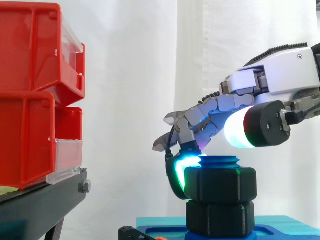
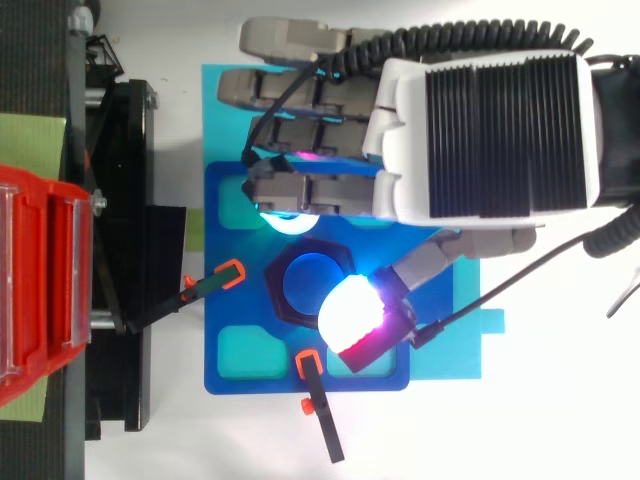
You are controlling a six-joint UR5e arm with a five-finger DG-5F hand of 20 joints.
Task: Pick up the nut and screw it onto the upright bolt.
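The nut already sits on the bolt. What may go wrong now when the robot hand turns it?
1. The nut sits close above the lower black hex piece; further turning may jam it there.
2. The robot hand hangs low over the bolt; it might bump the bolt's tip.
3. Two small clamps seem to hold the blue plate; twisting force might shift it.

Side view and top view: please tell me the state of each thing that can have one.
Nut: on the bolt, near its top.
Bolt: upright, tip showing above the nut.
Hand: over the nut, grip unclear.
Bins: stacked.
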